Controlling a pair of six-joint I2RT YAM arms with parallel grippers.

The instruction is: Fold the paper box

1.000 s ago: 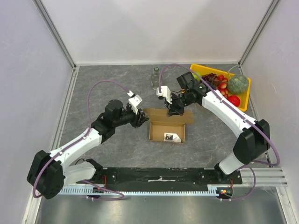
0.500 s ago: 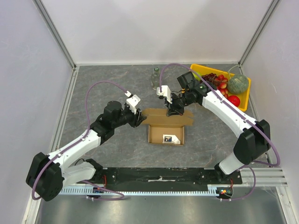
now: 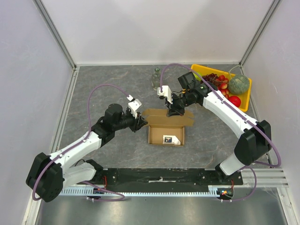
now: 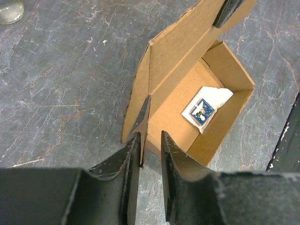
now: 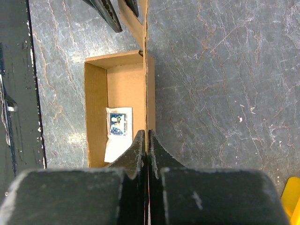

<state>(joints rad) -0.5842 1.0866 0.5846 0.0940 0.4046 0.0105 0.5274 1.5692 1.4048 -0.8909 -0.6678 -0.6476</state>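
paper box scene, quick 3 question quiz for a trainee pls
1. True or false: the right gripper is shut on the raised lid of the paper box.
2. What lies inside the box? A) a printed card B) a roll of tape C) a pen
3. Fill in: the left gripper has its jaws ___ on either side of a side flap of the box.

Key: 1 true; 2 A; 3 open
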